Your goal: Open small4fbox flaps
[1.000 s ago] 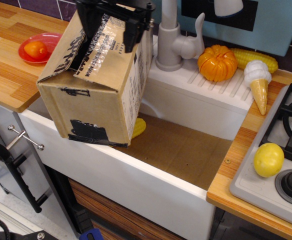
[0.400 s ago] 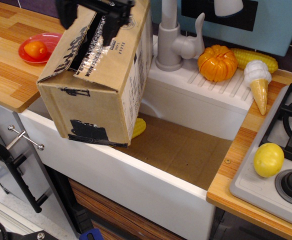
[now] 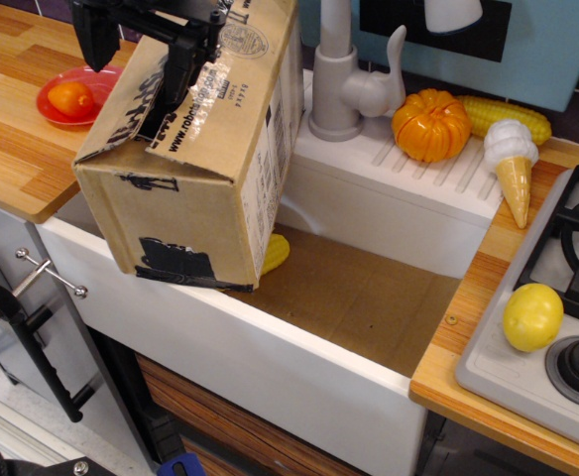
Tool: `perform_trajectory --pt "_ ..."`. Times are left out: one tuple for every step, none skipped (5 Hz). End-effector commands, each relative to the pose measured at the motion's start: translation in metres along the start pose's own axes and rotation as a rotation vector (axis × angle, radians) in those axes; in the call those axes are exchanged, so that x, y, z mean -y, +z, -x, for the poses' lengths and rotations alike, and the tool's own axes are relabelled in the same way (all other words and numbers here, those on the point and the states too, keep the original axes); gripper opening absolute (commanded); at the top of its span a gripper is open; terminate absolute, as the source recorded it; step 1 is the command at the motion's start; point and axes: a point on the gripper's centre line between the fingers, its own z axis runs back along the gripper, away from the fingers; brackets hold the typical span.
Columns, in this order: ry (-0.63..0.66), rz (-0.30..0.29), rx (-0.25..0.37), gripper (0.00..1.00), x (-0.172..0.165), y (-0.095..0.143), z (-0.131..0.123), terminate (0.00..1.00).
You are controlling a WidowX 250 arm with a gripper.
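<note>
On the wooden tabletop (image 3: pixel 12 129) at far left, a red plate (image 3: pixel 93 79) holds an orange fruit (image 3: pixel 69 97). Beside it the black hand (image 3: pixel 136 45) hangs over the flaps (image 3: pixel 185 104) at the box's (image 3: pixel 195 188) top left edge, fingers spread with nothing between them. The box rests across the left part of the white sink (image 3: pixel 270 367), over its front rim, with a yellow object (image 3: pixel 276 253) partly hidden behind its lower corner on the sink's brown floor.
</note>
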Motion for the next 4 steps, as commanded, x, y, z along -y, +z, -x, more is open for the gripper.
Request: perform_trajectory --pt "-0.006 -0.022 0.061 1.00 -0.017 0.006 0.003 0.00" --pt "-0.025 -0.041 0.068 1.00 -0.028 0.008 0.005 0.00" --pt "-0.030 -0.060 0.067 1.00 -0.036 0.013 0.008 0.00" --pt "-0.042 -0.078 0.069 1.00 -0.045 0.016 0.010 0.00"
